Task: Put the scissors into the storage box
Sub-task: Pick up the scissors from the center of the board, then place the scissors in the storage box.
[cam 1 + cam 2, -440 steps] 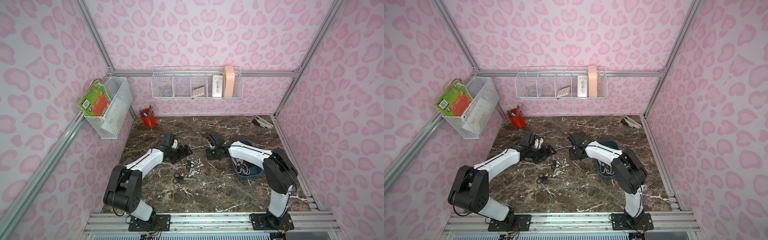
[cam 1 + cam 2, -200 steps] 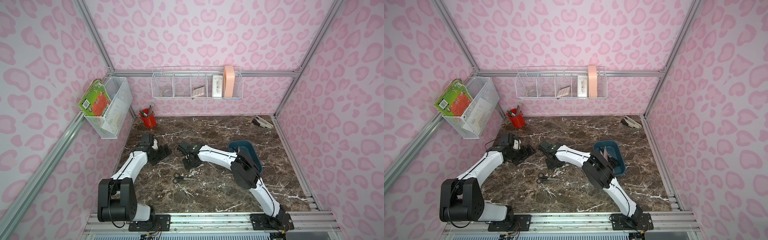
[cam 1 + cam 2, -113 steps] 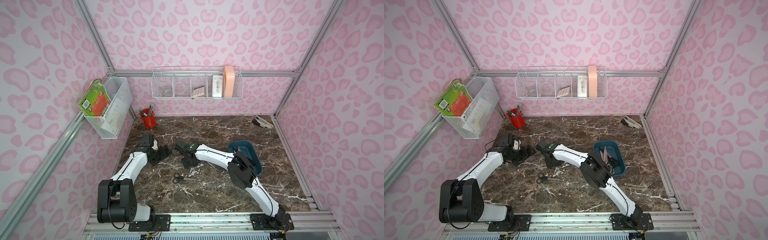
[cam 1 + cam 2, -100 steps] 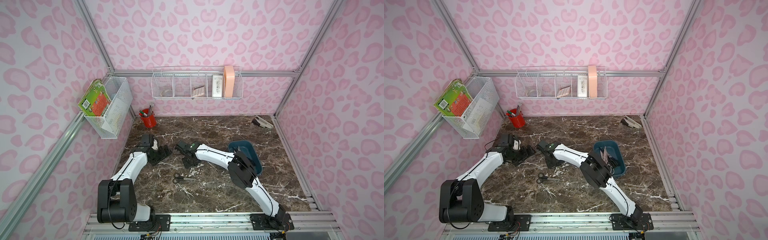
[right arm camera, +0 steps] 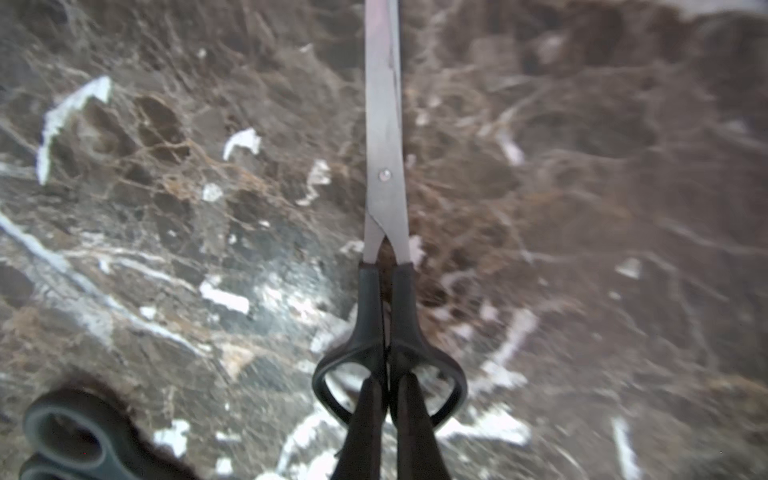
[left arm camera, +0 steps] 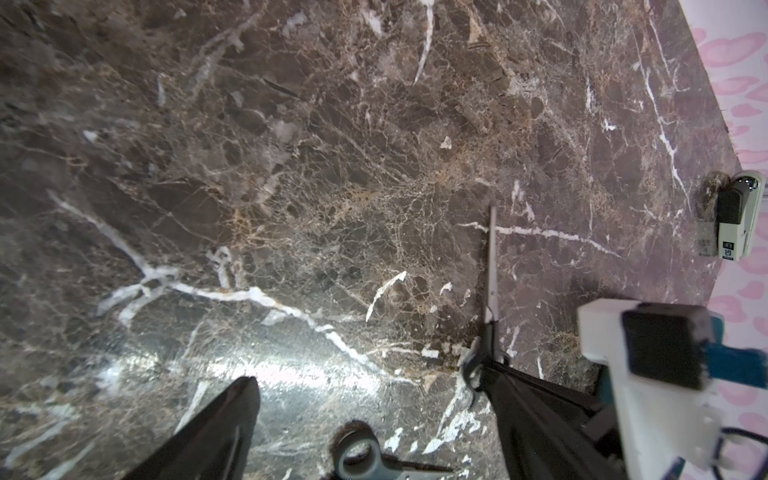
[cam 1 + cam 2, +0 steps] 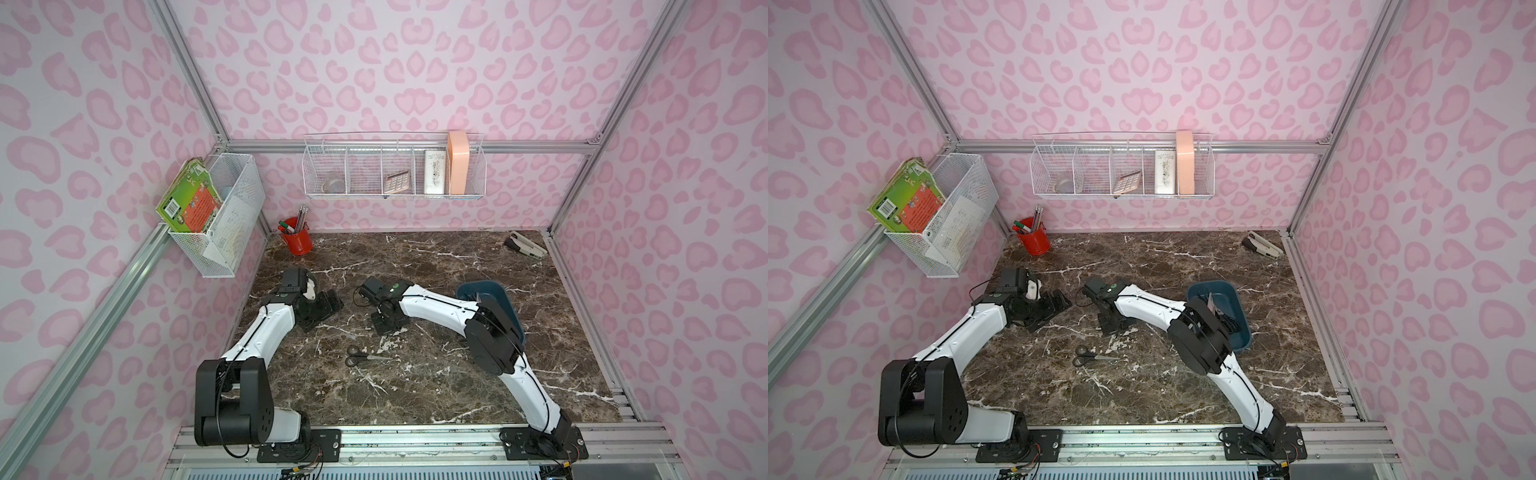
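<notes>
Now R gripper (image 5: 388, 380) clamps black-handled scissors (image 5: 384, 137) btwn handle loops, blades fwd.

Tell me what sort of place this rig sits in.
Probably a mock home-office desk nook inside a framed test cell: red pen cup, stapler and wall-hung wire baskets around a marble-look tabletop.

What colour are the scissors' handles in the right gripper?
Black; the scissors show best in the right wrist view.
</notes>
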### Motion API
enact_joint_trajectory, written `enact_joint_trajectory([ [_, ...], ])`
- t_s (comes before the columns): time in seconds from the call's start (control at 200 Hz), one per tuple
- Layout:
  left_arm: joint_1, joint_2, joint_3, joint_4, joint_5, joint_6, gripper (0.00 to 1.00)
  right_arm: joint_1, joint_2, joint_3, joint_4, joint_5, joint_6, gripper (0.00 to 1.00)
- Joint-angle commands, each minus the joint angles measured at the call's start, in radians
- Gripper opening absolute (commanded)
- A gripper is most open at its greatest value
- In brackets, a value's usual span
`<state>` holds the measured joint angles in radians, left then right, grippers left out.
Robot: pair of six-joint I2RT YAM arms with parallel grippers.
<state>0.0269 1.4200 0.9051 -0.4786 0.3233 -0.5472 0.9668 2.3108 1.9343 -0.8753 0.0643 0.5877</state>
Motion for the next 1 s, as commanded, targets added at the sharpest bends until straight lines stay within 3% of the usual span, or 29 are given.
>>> enact_joint_trajectory([
  [0.0,0.001,0.006,0.003,-0.006,-0.001,0.008,0.93,-0.008,-0.088,-0.032,0.035,0.007,-0.014,0.00],
  [0.17,0.001,0.014,0.003,-0.003,0.003,0.010,0.93,-0.028,-0.220,-0.154,0.050,0.015,0.000,0.00],
  [0.325,0.001,0.031,0.002,0.004,0.016,0.013,0.93,-0.069,-0.419,-0.389,0.071,0.040,0.023,0.00],
  [0.59,-0.003,0.060,0.004,0.014,0.063,0.016,0.92,-0.251,-0.755,-0.742,0.065,0.072,-0.012,0.00],
  [0.84,-0.014,0.055,0.002,-0.005,0.054,0.026,0.92,-0.473,-0.926,-0.952,0.117,0.050,-0.071,0.00],
  [0.995,-0.019,0.050,-0.004,-0.015,0.044,0.030,0.92,-0.545,-0.931,-1.014,0.189,0.002,-0.107,0.00],
])
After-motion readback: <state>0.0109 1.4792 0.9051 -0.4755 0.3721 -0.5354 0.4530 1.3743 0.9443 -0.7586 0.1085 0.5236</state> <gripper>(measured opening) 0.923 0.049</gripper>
